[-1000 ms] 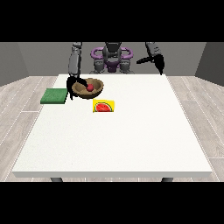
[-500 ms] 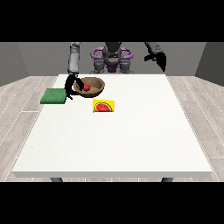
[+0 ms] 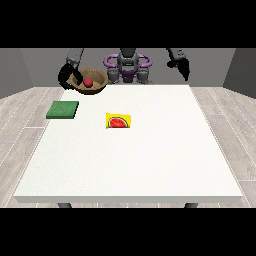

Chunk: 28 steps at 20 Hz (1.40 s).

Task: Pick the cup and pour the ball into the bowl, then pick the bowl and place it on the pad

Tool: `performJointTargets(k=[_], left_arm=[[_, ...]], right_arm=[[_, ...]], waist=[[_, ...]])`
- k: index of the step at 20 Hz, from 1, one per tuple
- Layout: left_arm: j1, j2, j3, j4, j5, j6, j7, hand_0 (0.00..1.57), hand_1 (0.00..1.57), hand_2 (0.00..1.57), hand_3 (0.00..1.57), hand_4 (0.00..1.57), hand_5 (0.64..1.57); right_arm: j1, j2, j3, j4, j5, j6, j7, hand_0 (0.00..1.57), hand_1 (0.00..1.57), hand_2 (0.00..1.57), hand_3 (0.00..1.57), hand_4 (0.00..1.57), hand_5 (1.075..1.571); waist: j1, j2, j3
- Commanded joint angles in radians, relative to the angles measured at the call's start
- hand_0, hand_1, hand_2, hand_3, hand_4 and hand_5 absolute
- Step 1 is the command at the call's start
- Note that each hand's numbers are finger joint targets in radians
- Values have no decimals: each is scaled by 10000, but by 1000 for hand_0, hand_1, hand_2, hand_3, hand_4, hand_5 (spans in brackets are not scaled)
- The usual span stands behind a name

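A bare test room: plain grey walls (image 3: 20, 70), pale wood-plank floor (image 3: 20, 120), and one large white worktop (image 3: 150, 165) with the humanoid robot (image 3: 128, 65) behind its far edge.

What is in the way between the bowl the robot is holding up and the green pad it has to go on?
Nothing visible. The bowl, with the red ball inside, is held by the hand at the view's left, lifted behind the green pad. The watermelon card lies off to the pad's right.

- One brown bowl (image 3: 90, 82), raised behind the table's (image 3: 150, 160) far left corner.
- One red ball (image 3: 88, 83) inside that bowl.
- One green pad (image 3: 63, 109) on the table.
- One yellow watermelon card (image 3: 119, 121) on the table.
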Motion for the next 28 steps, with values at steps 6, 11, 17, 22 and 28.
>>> performJointTargets(k=[6,11,17,22,28], left_arm=[[137,-209,-271,-1025,15,-60,439,0,0,0,0,1024,1431],[-647,706,532,-917,742,-943,-14,0,0,0,0,1217,1481],[-924,3246,2739,-513,2485,-2728,-195,0,0,0,0,1310,1567],[-960,4476,4017,1395,3130,-3801,-1551,0,0,0,0,1266,1571],[-950,4757,4086,1586,3208,-4184,-1960,0,0,0,0,1187,1557]], right_arm=[[81,-1515,-1323,-42,-726,1256,8,1571,1571,1571,466,834,1570],[-766,-2320,-1951,479,-883,1379,-271,1571,1571,1571,466,834,1570],[-181,-2708,-2771,884,-1391,1458,-1736,1571,1571,1571,0,865,1571],[-559,-2607,-2668,332,-1392,1432,-2060,1571,1571,1571,0,796,1566],[-1192,-3002,-3229,1362,-1578,1150,-2051,1571,1571,1571,0,685,1567]], waist=[[292,650,46],[684,1628,47],[1157,2394,51],[643,3163,34],[926,3562,44]])
